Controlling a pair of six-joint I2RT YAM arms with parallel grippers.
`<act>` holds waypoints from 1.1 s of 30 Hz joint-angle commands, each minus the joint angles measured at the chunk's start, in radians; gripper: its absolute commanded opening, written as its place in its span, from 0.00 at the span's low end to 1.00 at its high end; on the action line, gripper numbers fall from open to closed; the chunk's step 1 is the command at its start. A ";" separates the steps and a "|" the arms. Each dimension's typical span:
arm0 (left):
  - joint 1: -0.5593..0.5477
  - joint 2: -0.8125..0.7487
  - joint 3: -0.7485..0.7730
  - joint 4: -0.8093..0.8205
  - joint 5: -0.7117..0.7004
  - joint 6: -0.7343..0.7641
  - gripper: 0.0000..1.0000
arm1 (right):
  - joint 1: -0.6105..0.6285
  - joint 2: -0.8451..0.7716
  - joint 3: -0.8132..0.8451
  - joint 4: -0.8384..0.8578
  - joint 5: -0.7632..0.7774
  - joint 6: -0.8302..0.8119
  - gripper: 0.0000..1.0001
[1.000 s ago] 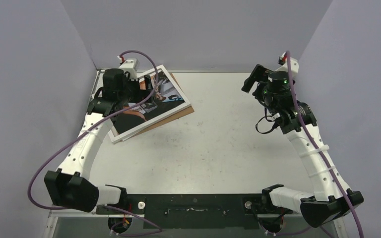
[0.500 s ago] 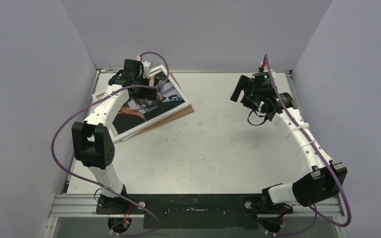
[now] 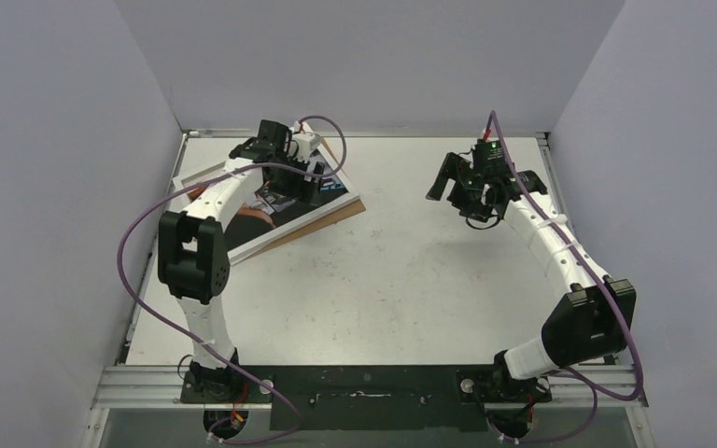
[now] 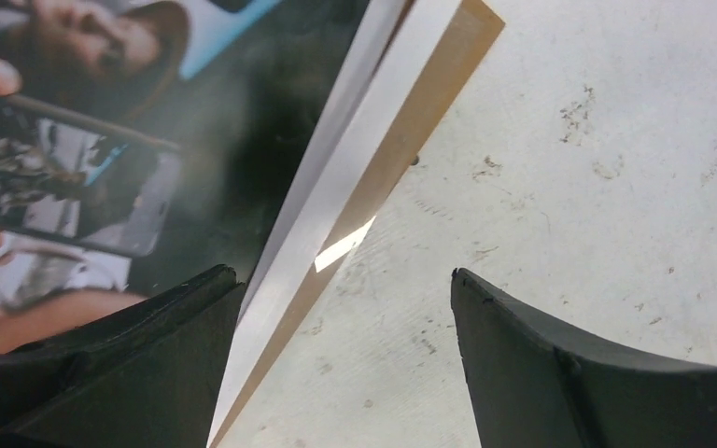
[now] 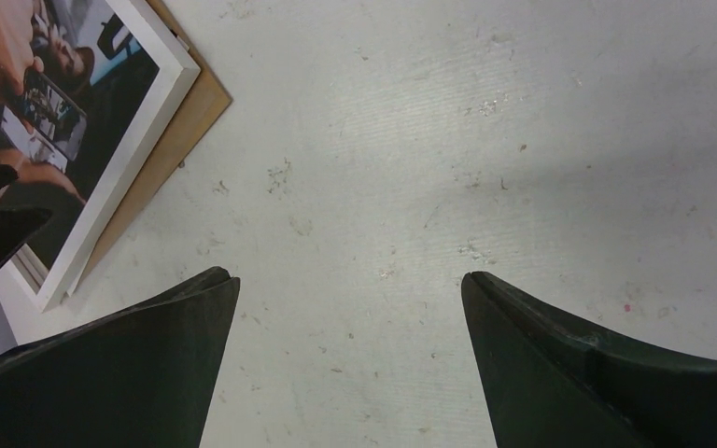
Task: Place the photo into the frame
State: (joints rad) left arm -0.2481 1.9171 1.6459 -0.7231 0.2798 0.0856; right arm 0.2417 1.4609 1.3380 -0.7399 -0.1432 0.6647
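Observation:
The photo [image 3: 254, 217] lies flat at the far left of the table, with a white border and a person in brown-orange and dark tones. It also shows in the left wrist view [image 4: 103, 140] and the right wrist view [image 5: 47, 103]. A brown sheet [image 3: 344, 213] sticks out under its right edge. A pale edge [image 3: 189, 177] shows under its left side; I cannot tell whether that is the frame. My left gripper [image 3: 322, 185] is open and empty over the photo's right edge [image 4: 344, 273], one finger above the print, the other above bare table. My right gripper [image 3: 446, 179] is open and empty above bare table [image 5: 347, 274].
The white table [image 3: 411, 280] is walled by grey panels at the back and both sides. A black rail [image 3: 364, 385] with the arm bases runs along the near edge. Purple cables loop off both arms.
My left gripper has moved right across the photo to its right edge. My right gripper has moved left, toward the middle of the table. Both stay open; the photo has not moved.

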 commanded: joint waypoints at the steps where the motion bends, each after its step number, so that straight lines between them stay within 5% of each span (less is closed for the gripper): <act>1: -0.036 0.058 0.008 0.072 0.066 0.001 0.79 | -0.007 -0.001 -0.015 0.041 -0.064 0.003 0.94; 10: -0.087 0.146 0.011 0.168 -0.133 0.116 0.73 | -0.017 0.006 -0.047 0.049 -0.091 0.013 0.94; 21: -0.131 0.214 0.031 0.131 -0.131 0.125 0.70 | -0.025 0.001 -0.080 0.039 -0.090 0.018 0.93; 33: -0.138 0.282 0.092 0.073 -0.220 0.194 0.50 | -0.028 -0.022 -0.086 0.046 -0.053 0.012 0.93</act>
State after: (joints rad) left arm -0.3851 2.1811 1.6894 -0.6369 0.1104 0.2310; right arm 0.2222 1.4685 1.2579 -0.7261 -0.2260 0.6682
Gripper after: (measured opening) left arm 0.549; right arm 0.932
